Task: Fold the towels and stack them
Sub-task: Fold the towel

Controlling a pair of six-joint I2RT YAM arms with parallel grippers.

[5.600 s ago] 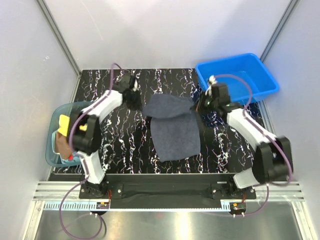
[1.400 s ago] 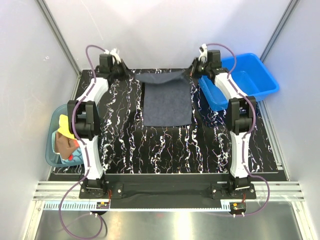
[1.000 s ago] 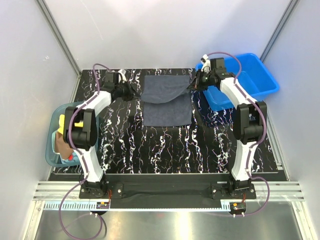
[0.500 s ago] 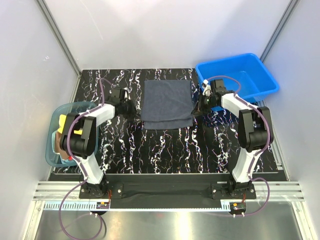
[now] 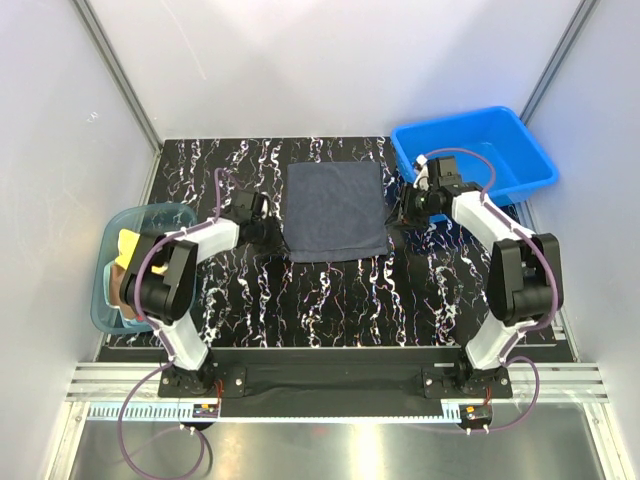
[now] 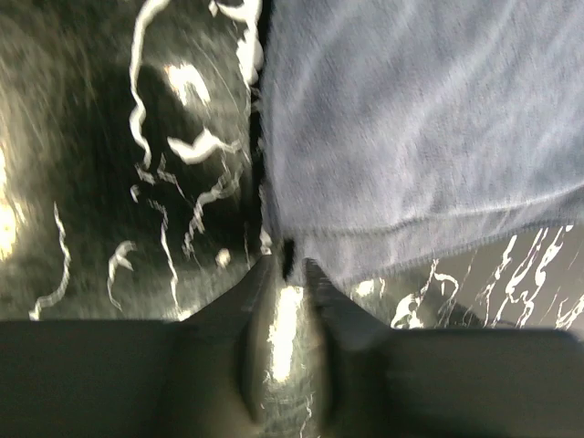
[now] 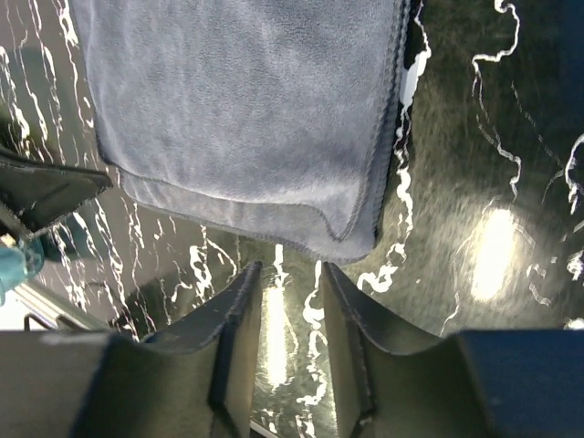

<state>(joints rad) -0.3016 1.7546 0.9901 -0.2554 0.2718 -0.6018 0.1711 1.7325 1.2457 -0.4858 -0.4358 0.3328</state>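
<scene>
Right gripper (image 7: 289, 269) stands spread and empty, with the near right corner of the dark slate-blue folded towel (image 5: 335, 210) just ahead of its tips. Left gripper (image 6: 287, 260) is narrowed to a slit at the near left corner; whether it nips the hem I cannot tell. The cloth lies flat between both arms, about equally near each, its slightly longer side running away from the bases. A rigid blue plastic bin (image 5: 450, 119) sits far right and a translucent teal tub (image 5: 150, 207) left.
</scene>
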